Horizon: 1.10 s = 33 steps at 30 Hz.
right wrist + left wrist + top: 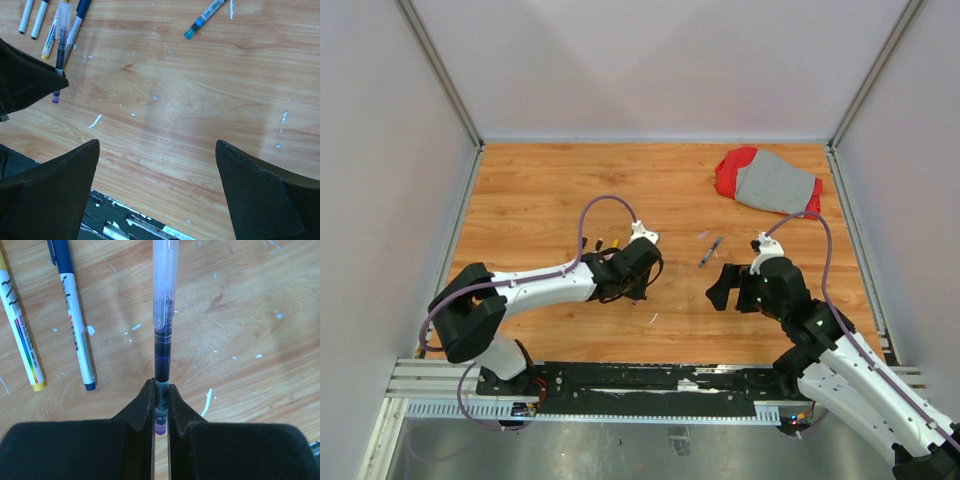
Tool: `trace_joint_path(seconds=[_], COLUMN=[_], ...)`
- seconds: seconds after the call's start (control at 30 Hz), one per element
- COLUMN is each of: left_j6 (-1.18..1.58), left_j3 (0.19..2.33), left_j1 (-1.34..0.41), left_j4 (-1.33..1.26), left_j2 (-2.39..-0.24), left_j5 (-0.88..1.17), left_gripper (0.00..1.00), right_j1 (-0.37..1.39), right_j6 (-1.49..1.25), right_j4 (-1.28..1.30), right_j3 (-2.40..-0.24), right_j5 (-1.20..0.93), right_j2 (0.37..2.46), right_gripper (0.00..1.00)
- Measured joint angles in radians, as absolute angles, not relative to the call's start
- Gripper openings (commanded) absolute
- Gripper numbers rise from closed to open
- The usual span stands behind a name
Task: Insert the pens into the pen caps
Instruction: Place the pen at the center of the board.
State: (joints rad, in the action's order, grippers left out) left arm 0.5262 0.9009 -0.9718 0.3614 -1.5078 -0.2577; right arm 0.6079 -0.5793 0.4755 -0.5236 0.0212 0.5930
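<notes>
The left gripper (160,386) clamps the purple pen (162,347) only at its tail, so pushing may pivot it, while the right gripper (157,144) hangs wide open.

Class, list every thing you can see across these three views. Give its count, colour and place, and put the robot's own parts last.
held pen: one, dark purple with a clear far end, clamped in the left gripper
yellow-tipped pen: one, white barrel, on the table
blue-tipped pen: one, white barrel, beside the yellow-tipped pen
dark-ended pens: two, white, side by side
barcode pen: one, blue end, mid-table, lying alone
white scrap: one, near the left gripper
cloth: one, red and grey, far right
table: one, wood
left gripper: black, shut on the held pen
right gripper: black, open, empty
</notes>
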Motion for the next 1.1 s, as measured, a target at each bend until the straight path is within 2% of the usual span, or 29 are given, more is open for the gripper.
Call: trace_joint_path(seconds=[0.37, 0.53, 0.67, 1.1], left_j6=[0.508, 0.508, 0.508, 0.492], left_j3=[0.958, 0.959, 0.966, 1.049], left_j1=[-0.918, -0.907, -0.901, -0.896], left_j4=[0.38, 0.387, 0.396, 0.414], left_j2=[-1.635, -1.673, -1.685, -1.758], left_j5=[-0.231, -0.22, -0.218, -0.227], left_gripper=[0.02, 0.05, 0.16, 0.19], right_j1=[0.608, 0.608, 0.608, 0.608], right_j6=[-0.572, -0.57, -0.57, -0.576], right_j4=[0.453, 0.453, 0.453, 0.454], right_j3=[-0.505, -0.505, -0.505, -0.505], right_j5=[0.009, 0.003, -0.012, -0.035], right_j2=[0.537, 0.535, 0.536, 0.503], right_gripper=[0.98, 0.98, 0.98, 0.99])
